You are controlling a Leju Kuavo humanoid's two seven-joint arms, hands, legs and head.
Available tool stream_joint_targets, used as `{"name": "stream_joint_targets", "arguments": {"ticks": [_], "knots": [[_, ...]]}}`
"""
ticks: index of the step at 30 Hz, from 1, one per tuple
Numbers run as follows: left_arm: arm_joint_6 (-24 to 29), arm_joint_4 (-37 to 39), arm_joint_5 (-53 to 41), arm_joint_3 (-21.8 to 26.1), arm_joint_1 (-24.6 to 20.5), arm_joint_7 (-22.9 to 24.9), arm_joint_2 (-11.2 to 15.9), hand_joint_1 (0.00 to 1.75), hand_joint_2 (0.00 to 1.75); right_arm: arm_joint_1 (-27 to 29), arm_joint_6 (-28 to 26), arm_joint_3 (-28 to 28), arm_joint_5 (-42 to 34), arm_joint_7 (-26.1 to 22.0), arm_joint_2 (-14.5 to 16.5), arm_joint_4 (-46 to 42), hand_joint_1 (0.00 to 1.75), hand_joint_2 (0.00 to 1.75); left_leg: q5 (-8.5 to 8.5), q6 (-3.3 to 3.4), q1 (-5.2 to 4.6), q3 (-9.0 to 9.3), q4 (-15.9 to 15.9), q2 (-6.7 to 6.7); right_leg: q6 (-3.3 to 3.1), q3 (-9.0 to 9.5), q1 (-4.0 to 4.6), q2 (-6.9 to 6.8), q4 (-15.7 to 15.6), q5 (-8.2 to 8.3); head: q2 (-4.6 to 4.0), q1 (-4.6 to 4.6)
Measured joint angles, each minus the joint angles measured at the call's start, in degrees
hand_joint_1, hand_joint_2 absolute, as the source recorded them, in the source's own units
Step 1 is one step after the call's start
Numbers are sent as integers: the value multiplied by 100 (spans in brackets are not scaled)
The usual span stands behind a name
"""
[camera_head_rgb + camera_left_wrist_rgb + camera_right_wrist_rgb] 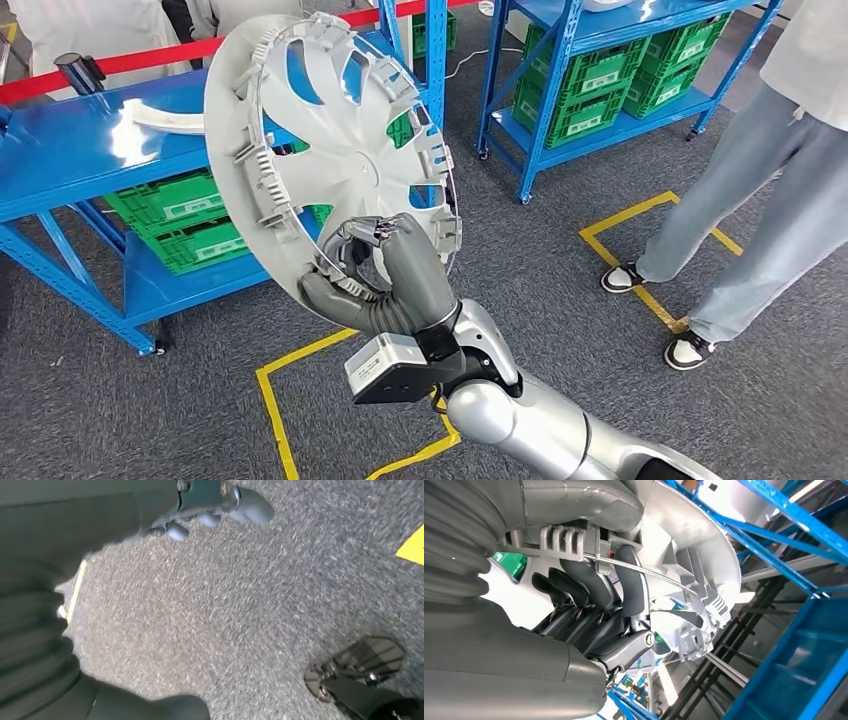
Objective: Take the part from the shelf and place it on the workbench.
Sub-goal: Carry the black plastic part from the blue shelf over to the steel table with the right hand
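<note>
The part is a silver wheel cover, held up on edge in front of the blue shelf, its ribbed back side facing me. My right hand grips its lower rim. In the right wrist view the dark fingers curl over the rim's wire ring, with the thumb on the other side of the wheel cover. The left wrist view looks down at grey carpet. My left hand is at the picture's edge, and its fingers and thumb are spread apart.
A curved white part lies on the blue shelf, with green crates below. A second blue shelf with green crates stands at the back right. A person stands at the right. Yellow tape marks the carpet.
</note>
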Motion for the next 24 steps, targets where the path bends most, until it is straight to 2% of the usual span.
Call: {"name": "stream_joint_targets", "arguments": {"ticks": [1,2,3,4,5,6,7,8,9,10,11,12,13,15,16,17,18,19,20,22,23,24], "knots": [[5,1,14,0,2,4,-6,0,175,4,-2,2,-3,-10,0,15,175,175,61,0,-1,-96,19,6,15,-54,-1,0,336,-144,1,3],[15,3,27,0,5,13,-14,0,175,6,-2,3,-7,-22,0,32,175,175,119,-8,2,-195,44,10,26,-40,-2,-1,526,-147,1,3],[29,5,39,0,6,25,-22,0,175,6,1,5,-10,-35,2,45,175,175,175,-23,9,-302,79,14,36,70,-6,-2,526,-36,1,4],[45,7,47,0,7,40,-31,0,175,-1,9,8,-14,-48,5,56,175,175,228,-43,18,-411,122,16,44,275,-11,-4,334,117,1,5],[62,7,52,0,7,60,-37,0,175,-19,19,13,-19,-60,13,63,175,175,275,-71,27,-517,177,15,49,552,-18,-5,-11,192,1,7],[75,6,56,0,9,77,-41,0,175,-42,31,21,-23,-70,28,67,175,175,318,-105,28,-615,238,13,35,831,-11,1,-413,178,0,16],[86,5,59,1,13,89,-42,0,175,-63,39,28,-30,-77,41,70,175,175,362,-142,26,-681,280,11,4,1023,-3,10,-715,120,0,23],[94,5,63,1,17,98,-42,0,175,-81,45,36,-37,-83,54,75,175,175,409,-181,20,-724,303,6,-37,1125,10,20,-906,42,1,30],[99,6,67,2,23,102,-42,0,175,-90,51,42,-42,-86,63,82,175,175,465,-220,19,-745,297,1,-91,1136,30,29,-972,31,1,35],[102,7,70,2,33,105,-42,0,175,-94,56,45,-46,-88,65,91,175,175,521,-258,27,-753,275,-7,-145,1088,26,24,-963,82,1,33],[103,8,72,2,43,108,-44,0,175,-102,64,49,-48,-88,69,101,175,175,507,-294,39,-774,280,-16,-193,1043,21,13,-970,138,1,29],[103,10,73,2,54,109,-50,0,175,-109,70,49,-48,-89,75,109,175,175,383,-328,52,-808,354,-23,-244,985,14,1,-981,208,1,16],[103,10,72,2,62,109,-57,0,175,-115,74,49,-48,-89,84,113,175,175,144,-359,64,-862,536,-28,-282,913,2,-9,-992,282,1,-5],[103,10,71,2,57,109,-72,0,175,-119,79,49,-48,-86,99,119,175,175,-468,-410,79,-976,1174,-30,-313,755,5,-12,-989,423,1,-45],[102,9,70,2,49,110,-73,0,175,-117,82,49,-47,-83,104,122,175,175,-649,-426,83,-1003,1515,-30,-311,667,9,-13,-986,498,1,-55],[101,8,70,2,42,111,-74,0,175,-116,85,49,-46,-80,107,126,175,175,-687,-432,83,-974,1754,-30,-304,574,13,-13,-983,577,1,-60],[98,7,70,2,34,114,-75,0,175,-114,90,49,-43,-78,112,129,175,175,-604,-426,82,-876,1844,-31,-295,479,16,-13,-979,657,1,-62],[96,7,70,2,25,117,-76,0,175,-114,96,49,-39,-75,117,129,175,175,-456,-406,79,-686,1741,-32,-283,378,20,-12,-977,738,0,-64],[93,4,70,2,11,121,-77,0,175,-114,100,49,-36,-72,128,129,175,175,-351,-370,71,-396,1450,-35,-269,289,22,-11,-976,817,0,-64],[92,-7,70,2,-25,125,-78,0,175,-114,105,46,-31,-63,160,129,175,175,-460,-285,31,267,592,-43,-218,167,25,-17,-986,962,1,-59],[92,-12,70,2,-37,126,-80,0,175,-113,106,45,-29,-60,174,130,175,175,-560,-242,0,466,264,-50,-181,146,14,-25,-1007,1032,1,-62],[92,-16,70,2,-42,128,-81,0,175,-113,107,44,-28,-58,184,131,175,175,-623,-204,-30,544,77,-55,-140,137,-1,-34,-1038,1104,1,-69]]}}
